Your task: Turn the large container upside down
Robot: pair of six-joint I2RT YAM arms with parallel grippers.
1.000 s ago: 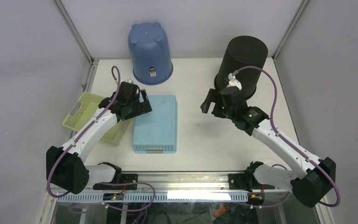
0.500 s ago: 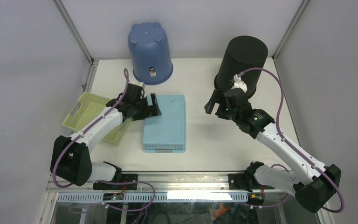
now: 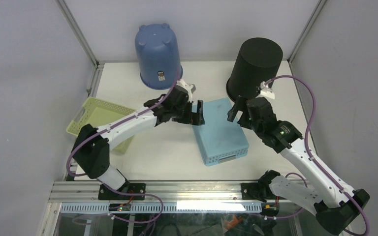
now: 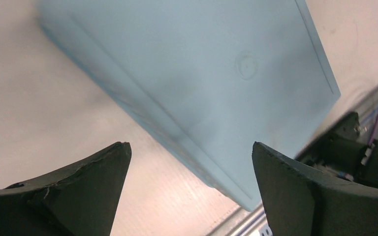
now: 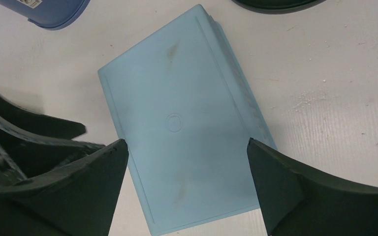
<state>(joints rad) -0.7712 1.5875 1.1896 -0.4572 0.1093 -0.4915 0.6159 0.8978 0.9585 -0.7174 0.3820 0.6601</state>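
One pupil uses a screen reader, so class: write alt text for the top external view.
A light blue rectangular container lies bottom-up and skewed on a white table, the left end effector open at its far left corner, the right end effector open over its right edge. Behind stand an upturned blue bucket and black bin; a yellow-green basket sits left.

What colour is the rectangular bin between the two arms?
Light blue; the bin shows best in the right wrist view.
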